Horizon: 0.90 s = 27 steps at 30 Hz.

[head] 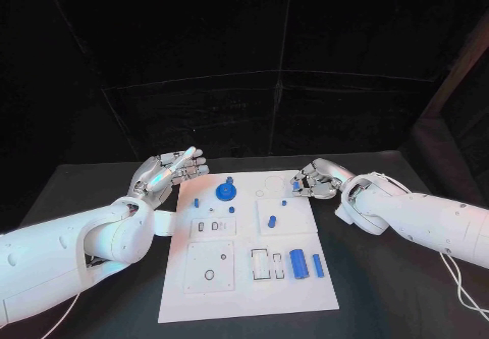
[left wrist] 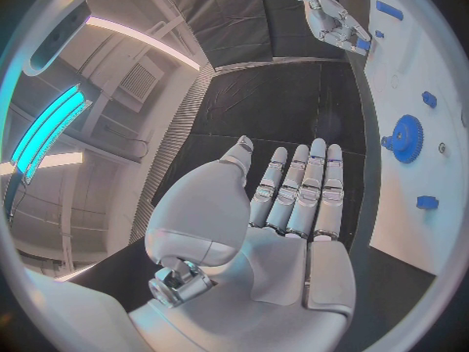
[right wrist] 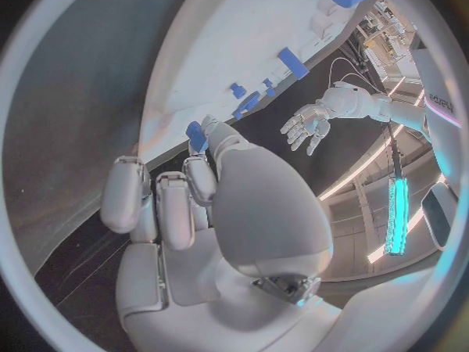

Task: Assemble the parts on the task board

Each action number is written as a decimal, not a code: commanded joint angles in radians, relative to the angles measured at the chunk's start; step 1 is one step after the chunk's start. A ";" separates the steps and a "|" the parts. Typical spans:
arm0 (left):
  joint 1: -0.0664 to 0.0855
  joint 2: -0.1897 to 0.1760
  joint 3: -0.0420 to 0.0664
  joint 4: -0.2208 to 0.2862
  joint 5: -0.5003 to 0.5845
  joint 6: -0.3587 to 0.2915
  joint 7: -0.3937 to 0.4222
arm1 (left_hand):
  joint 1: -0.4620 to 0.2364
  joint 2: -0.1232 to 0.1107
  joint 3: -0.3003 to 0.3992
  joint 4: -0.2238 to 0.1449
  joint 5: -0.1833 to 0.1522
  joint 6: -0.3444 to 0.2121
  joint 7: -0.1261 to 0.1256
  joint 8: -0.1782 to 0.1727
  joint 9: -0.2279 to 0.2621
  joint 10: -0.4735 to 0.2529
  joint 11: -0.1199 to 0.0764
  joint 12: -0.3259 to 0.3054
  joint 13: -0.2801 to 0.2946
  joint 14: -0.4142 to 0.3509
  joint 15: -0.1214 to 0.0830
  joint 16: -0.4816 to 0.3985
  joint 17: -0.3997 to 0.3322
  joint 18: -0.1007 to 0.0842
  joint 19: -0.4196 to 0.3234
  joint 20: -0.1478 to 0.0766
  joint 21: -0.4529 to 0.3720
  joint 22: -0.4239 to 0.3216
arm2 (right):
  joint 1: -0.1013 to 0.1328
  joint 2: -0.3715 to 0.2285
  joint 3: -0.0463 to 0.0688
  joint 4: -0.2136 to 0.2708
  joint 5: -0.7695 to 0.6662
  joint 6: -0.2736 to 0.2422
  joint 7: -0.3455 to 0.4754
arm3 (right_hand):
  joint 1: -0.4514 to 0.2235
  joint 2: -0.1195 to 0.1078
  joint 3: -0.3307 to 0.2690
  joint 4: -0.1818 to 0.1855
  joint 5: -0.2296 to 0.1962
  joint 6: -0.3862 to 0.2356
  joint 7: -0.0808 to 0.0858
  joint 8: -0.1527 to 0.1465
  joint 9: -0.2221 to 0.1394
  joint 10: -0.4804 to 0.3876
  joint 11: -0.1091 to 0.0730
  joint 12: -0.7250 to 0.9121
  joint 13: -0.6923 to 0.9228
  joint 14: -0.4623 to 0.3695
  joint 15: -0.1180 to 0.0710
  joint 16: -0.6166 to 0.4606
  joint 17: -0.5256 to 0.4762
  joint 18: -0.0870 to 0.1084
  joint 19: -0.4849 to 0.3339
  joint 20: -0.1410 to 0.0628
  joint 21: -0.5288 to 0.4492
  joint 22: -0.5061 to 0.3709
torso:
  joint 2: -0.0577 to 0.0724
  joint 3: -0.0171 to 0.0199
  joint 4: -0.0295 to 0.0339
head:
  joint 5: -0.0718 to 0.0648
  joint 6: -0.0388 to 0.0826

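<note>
Head view: your right hand [head: 314, 181] sits at the task board [head: 249, 296] far-right edge, fingers curled round a small blue peg [head: 295, 186], pinched w/ thumb. Left hand [head: 168, 173] is off the board's left side, flat, fingers apart, holding nothing. Blue gear [head: 225, 191] stands near the board's far edge, left of centre. Keep the peg upright, line it over its hole before lowering, don't force it

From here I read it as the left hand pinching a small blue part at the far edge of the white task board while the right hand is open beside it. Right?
Reversed. The head view shows the right hand pinching the small blue part at the white task board's far edge; the left hand is open beside it.
</note>
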 commanded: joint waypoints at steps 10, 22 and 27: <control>0.003 0.003 0.001 -0.003 -0.005 0.013 -0.001 | -0.004 0.002 0.001 -0.006 -0.003 0.000 0.059 -0.002 0.001 0.001 -0.001 0.004 0.000 0.010 0.000 -0.006 -0.001 0.013 0.005 0.000 -0.006 0.000 | 0.029 0.042 0.002 0.179 -0.117 -0.121 -0.172 | -0.005 0.020 0.020 -0.002 -0.013 0.004 -0.003 -0.005 -0.002 0.000 -0.003 -0.007 -0.005 0.067 -0.006 0.005 0.078 -0.011 0.002 -0.008 0.004 0.001 | -0.014 -0.0127 0.0079 | 0.009 -0.013; 0.013 0.021 0.001 -0.032 -0.004 0.011 -0.006 | -0.003 0.001 0.002 -0.009 -0.004 0.003 0.057 0.000 0.002 0.006 -0.003 0.007 0.001 0.013 -0.002 -0.006 0.000 0.015 0.010 -0.001 -0.007 0.000 | 0.028 0.223 -0.007 0.157 -0.178 -0.055 -0.297 | -0.013 0.020 0.029 -0.004 -0.011 0.001 -0.002 -0.010 -0.004 -0.005 -0.003 -0.022 -0.016 0.065 -0.006 -0.001 0.069 -0.011 0.002 -0.009 0.004 0.000 | -0.031 -0.0276 0.0258 | 0.039 -0.034; 0.016 0.027 0.001 -0.035 -0.004 0.017 -0.009 | -0.003 0.001 0.002 -0.009 -0.004 0.004 0.057 0.000 0.002 0.007 -0.004 0.008 0.001 0.014 -0.002 -0.006 0.000 0.015 0.010 -0.001 -0.008 0.000 | 0.024 0.267 -0.029 0.148 -0.206 -0.030 -0.345 | -0.017 0.018 0.036 -0.007 -0.001 0.000 -0.002 -0.012 -0.005 -0.004 -0.003 -0.024 -0.017 0.065 -0.006 -0.001 0.070 -0.011 0.002 -0.009 0.004 0.000 | -0.034 -0.0341 0.0304 | 0.045 -0.041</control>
